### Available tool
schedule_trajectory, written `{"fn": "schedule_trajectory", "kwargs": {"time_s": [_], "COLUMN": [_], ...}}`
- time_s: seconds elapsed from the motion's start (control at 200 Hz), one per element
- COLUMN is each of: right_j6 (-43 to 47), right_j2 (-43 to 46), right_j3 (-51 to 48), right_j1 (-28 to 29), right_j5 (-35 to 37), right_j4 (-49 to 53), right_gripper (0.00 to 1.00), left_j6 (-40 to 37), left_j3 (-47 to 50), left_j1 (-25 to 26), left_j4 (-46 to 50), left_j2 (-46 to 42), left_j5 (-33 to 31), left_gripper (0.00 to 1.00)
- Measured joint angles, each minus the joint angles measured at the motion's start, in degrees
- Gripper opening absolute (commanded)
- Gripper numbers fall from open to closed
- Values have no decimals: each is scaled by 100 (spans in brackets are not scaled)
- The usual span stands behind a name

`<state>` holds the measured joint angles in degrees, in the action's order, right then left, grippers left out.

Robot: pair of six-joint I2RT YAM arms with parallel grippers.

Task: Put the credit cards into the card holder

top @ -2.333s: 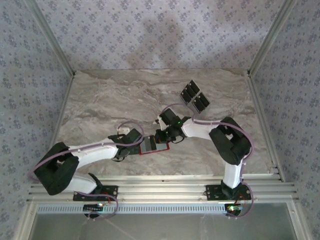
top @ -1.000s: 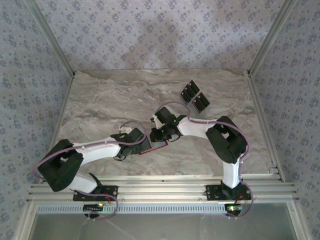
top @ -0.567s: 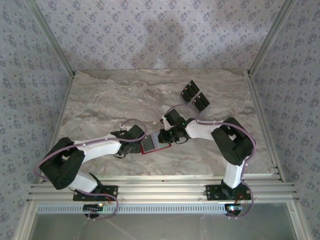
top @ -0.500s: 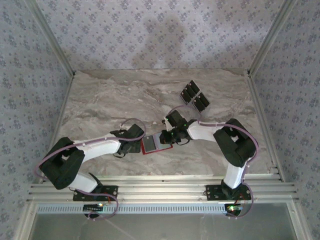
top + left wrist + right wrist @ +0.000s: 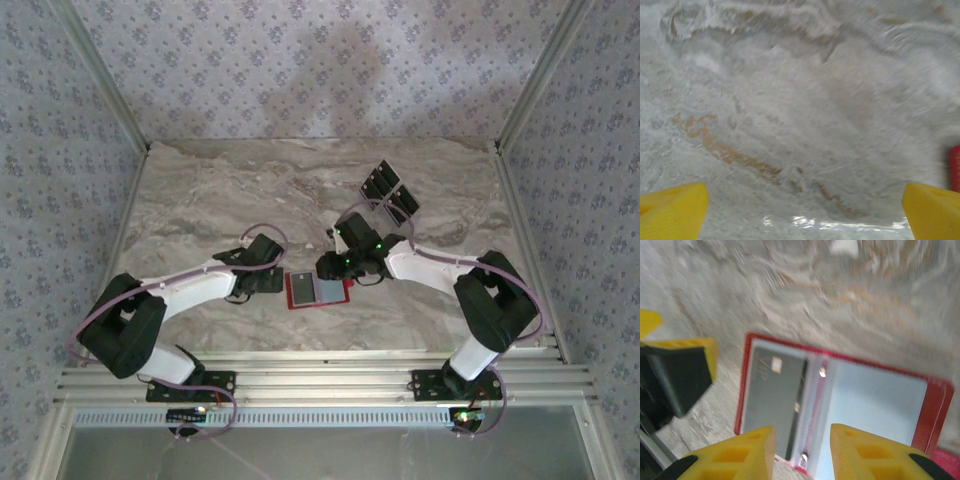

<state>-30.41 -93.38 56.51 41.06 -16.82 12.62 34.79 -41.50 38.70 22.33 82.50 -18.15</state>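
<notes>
The red card holder (image 5: 318, 291) lies open and flat on the marble table, pale grey-blue inside. In the right wrist view a dark grey credit card (image 5: 771, 399) sits in the left pocket of the card holder (image 5: 935, 412). My right gripper (image 5: 802, 452) hovers over its far edge, open, with nothing between the yellow fingers (image 5: 747, 450). It sits at the middle of the holder's far side from above (image 5: 332, 270). My left gripper (image 5: 274, 283) stands wide open just left of the holder, holding nothing (image 5: 800, 215). Several black credit cards (image 5: 390, 195) lie at the back right.
The marble table (image 5: 200, 210) is ringed by patterned walls and an aluminium rail (image 5: 300, 375) at the near edge. The holder's red edge (image 5: 955, 167) shows at the right of the left wrist view.
My right gripper's jaws have parted and the right arm has drawn back to the right. The holder now lies open a little further right, and the left gripper is clear of it.
</notes>
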Motion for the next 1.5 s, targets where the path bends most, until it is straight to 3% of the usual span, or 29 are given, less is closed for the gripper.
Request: {"fn": "schedule_trajectory", "kwargs": {"time_s": [0.38,1.049,1.499], "right_j6": [503,610,315], "right_j2": [-385,-612,-918], "right_j3": [269,251,251], "right_j1": [-195,-179,66], "right_j5": [15,105,-2], "right_j4": [389,505,188], "right_gripper": [41,45,44], "left_j6": [417,542,474], "left_j3": [0,61,39], "left_j1": [680,970,894], "left_j4": [-433,-656,-874], "left_j2": [-61,387,509], "left_j5": [57,-212,-439], "left_gripper": [100,100,100]}}
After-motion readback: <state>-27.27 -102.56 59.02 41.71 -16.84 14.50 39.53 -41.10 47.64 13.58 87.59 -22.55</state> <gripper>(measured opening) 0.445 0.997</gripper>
